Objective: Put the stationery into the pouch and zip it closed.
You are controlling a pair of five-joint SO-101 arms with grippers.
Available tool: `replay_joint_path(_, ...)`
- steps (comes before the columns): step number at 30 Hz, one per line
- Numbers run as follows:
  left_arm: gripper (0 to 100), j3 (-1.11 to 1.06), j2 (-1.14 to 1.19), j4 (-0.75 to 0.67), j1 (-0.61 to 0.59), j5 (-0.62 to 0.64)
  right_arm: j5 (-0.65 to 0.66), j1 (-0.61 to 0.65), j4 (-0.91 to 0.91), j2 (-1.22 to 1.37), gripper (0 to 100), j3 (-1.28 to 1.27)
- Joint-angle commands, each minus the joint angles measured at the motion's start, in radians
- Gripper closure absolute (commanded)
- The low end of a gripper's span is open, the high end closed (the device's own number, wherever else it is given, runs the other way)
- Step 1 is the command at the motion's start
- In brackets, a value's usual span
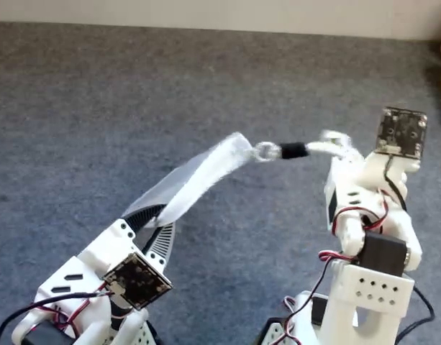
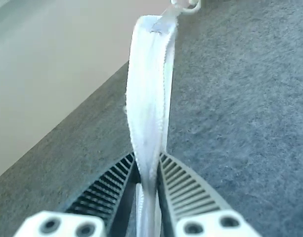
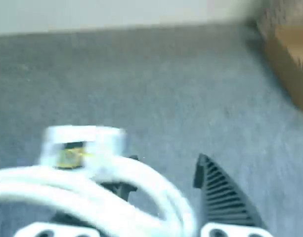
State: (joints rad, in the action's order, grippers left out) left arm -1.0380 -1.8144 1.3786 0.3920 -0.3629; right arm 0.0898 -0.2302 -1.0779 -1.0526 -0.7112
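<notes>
Up in the air over the grey worktop [image 1: 98, 108] with the pale pouch [image 1: 195, 180], stretched between the two arms; clamped at its near end in the left claw [image 1: 154, 226], pressed together on the fabric; from the left wrist, looking straight along the pouch [image 2: 149, 98] edge-on, flat and thin, zipper teeth running up one side, black ribbed fingers [image 2: 183, 182] squeezing it from both sides of the left claw [image 2: 147, 163]; contents impossible to make out, seen edge-on and slim.

At the far tip, a small metal ring [image 1: 265, 151] on the zipper end; joined to a short black sleeve [image 1: 294, 150]; then on to a white cord [image 1: 324, 147] running taut to the right claw [image 1: 342, 144].

Over on the right wrist, looking down past the right claw [image 3: 167, 160], spread apart with carpet visible in the gap; looped across in front of it, the white cord [image 3: 116, 173], blurred, with a small white tag [image 3: 84, 143] just behind; hard to say whether pinched or merely hooked; off at the edge, a brown cardboard box [image 3: 289, 64] on the grey surface.
</notes>
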Motion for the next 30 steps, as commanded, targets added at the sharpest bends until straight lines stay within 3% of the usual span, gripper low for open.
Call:
replay_joint_path(1, 100, -0.005, -0.004, -0.005, -0.016, 0.012, -0.015, -0.019, -0.108, -0.016, 79.9, 0.091)
replay_joint_path(7, 100, -0.097, -0.004, -0.115, -0.064, 0.009, -0.011, -0.019, -0.245, -0.016, 79.9, 0.139)
replay_joint_path(23, 99, -0.148, -0.004, -0.480, -0.478, -0.021, -0.011, -0.018, -0.242, -0.016, 80.0, -0.143)
replay_joint_path(30, 99, -0.156, -0.002, -0.563, -0.549, -0.100, -0.011, -0.021, -0.205, -0.016, 80.0, -0.292)
